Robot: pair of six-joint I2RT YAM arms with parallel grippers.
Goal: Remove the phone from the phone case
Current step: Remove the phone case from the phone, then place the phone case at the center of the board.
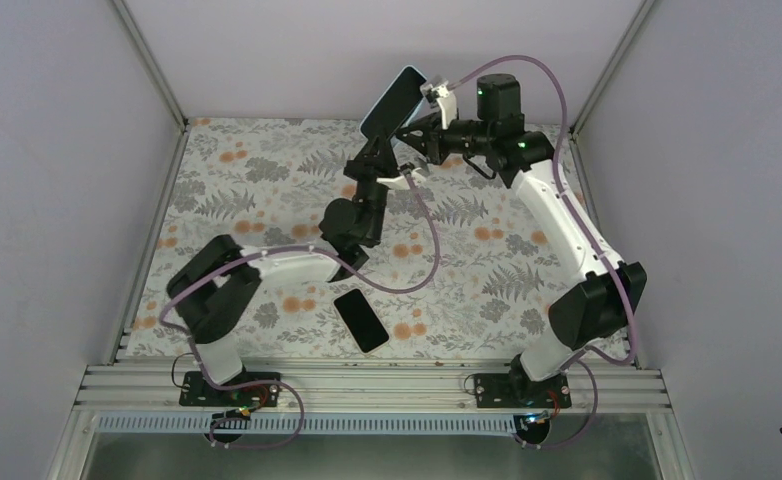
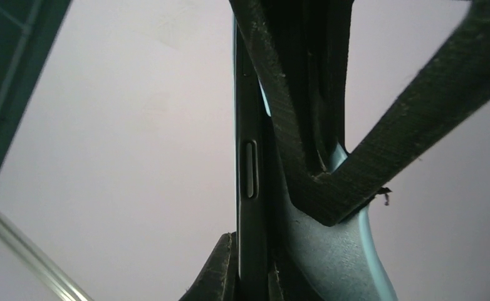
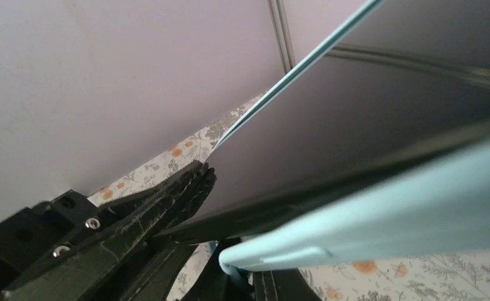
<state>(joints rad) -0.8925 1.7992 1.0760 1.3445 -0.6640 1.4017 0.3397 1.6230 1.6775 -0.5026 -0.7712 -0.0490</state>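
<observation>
You had the phone (image 1: 392,100) held above the table (image 1: 267,170) w/ L gripper (image 2: 250,263) pinching its edge, R gripper (image 1: 417,128) pinching the phone case (image 3: 368,226) rim mid-peel; next prob needed a steady pull apart

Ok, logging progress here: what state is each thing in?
phone: held aloft, not fully out
phone case: one edge peeled off the phone
left pincer: shut on the phone
right pincer: shut on the phone case
black phone: lying flat on the table
</observation>
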